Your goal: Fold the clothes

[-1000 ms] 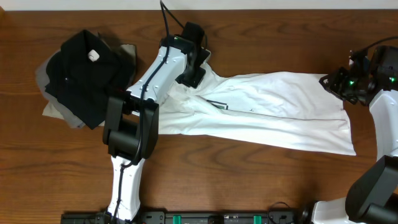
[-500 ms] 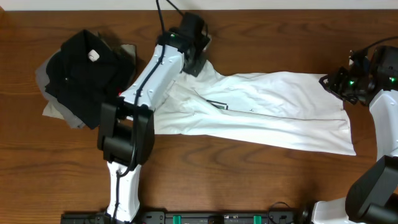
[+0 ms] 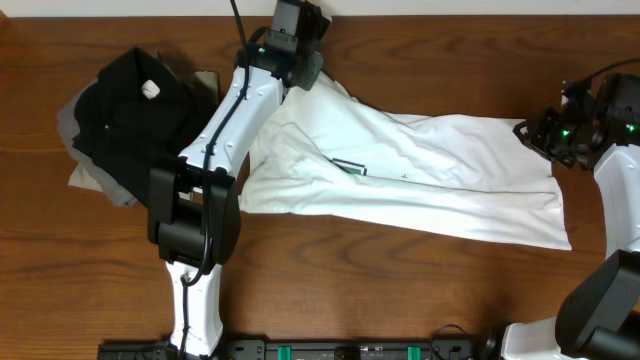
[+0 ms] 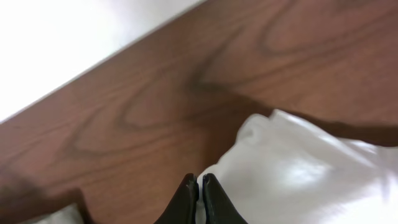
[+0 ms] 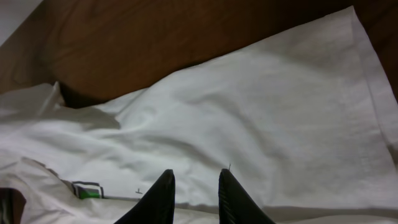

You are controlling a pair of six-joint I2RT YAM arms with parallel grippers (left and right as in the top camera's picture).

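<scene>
From above, the white short-sleeved cotton T-shirt (image 3: 430, 170) lies long and flat across the brown wooden worktop (image 3: 400, 290). Its small green-and-grey print (image 3: 350, 167) peeks out near the middle. The left end effector (image 3: 305, 70) sits at the T-shirt's far left corner. The cloth there rises in a point towards it, so I think it is pulling that corner up to start a fold. The right end effector (image 3: 530, 135) waits at the T-shirt's far right corner, maybe to keep that end in place. A black folded garment (image 3: 130, 120) lies on a grey folded garment (image 3: 75, 130), well to the left of the T-shirt, out of the way.

In the left wrist view, the left end effector (image 4: 200, 190) is pressed tight shut. It seems to pinch a thin bit of the T-shirt (image 4: 298, 168), which touches its tips.

In the right wrist view, the right end effector (image 5: 195, 174) has a small gap. It hangs over the T-shirt (image 5: 261, 106), and I see nothing pinched in it.
</scene>
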